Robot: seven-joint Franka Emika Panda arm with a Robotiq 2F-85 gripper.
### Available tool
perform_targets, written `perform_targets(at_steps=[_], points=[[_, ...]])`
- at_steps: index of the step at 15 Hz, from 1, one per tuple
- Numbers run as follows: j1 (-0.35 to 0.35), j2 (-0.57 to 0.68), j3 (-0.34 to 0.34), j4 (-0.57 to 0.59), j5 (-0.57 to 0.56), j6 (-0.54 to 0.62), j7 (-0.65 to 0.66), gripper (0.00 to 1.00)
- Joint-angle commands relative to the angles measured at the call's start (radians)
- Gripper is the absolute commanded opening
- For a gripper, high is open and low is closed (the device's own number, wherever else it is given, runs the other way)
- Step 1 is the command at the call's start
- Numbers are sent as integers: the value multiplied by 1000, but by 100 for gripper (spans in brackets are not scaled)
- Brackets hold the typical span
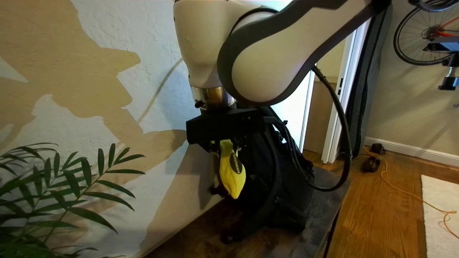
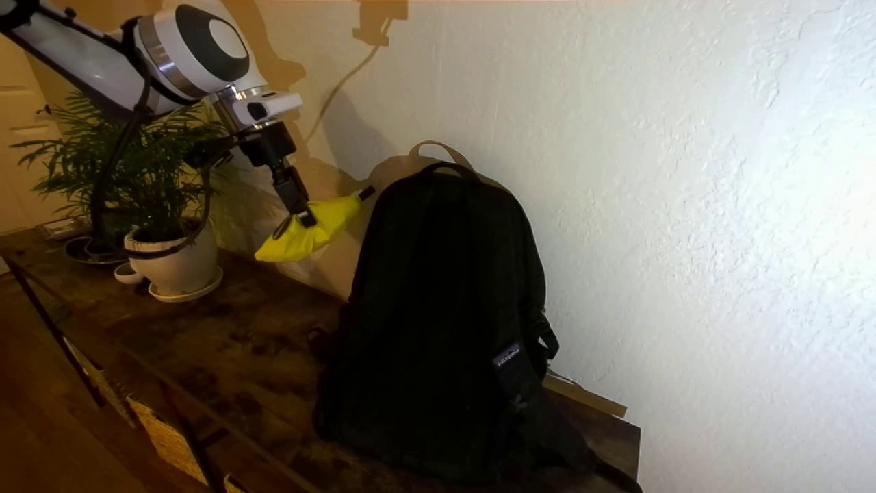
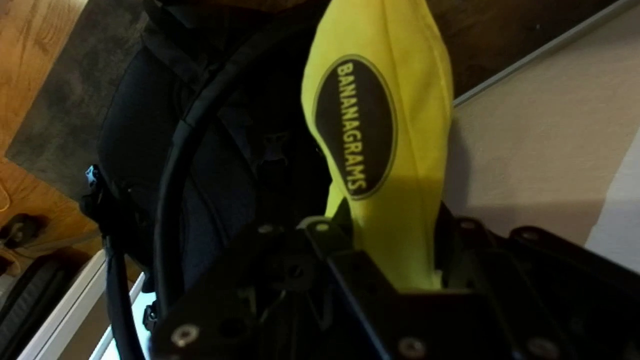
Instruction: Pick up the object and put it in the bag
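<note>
The object, a yellow cloth pouch with a dark "BANANAGRAMS" label, hangs in the air in all views. My gripper is shut on its middle, so the cloth is pinched and both ends stick out. In the wrist view a finger stands on each side of the yellow cloth. The bag, a black backpack, stands upright against the wall with its loop handle on top. In an exterior view the pouch is beside the bag's upper edge, above the table. Whether the bag's mouth is open cannot be seen.
A potted palm stands on the dark wooden table near the wall. Its leaves spread beside the arm. A black cable loops from the arm past the bag. A strap trails over the table near its end.
</note>
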Motion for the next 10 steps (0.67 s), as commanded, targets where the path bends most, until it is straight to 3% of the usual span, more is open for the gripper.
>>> perform_targets(at_steps=[1,10], points=[[12,-48,-15,-20,-76,-67,117,12],[-56,-9,0,-6,-93,-53,201,12]])
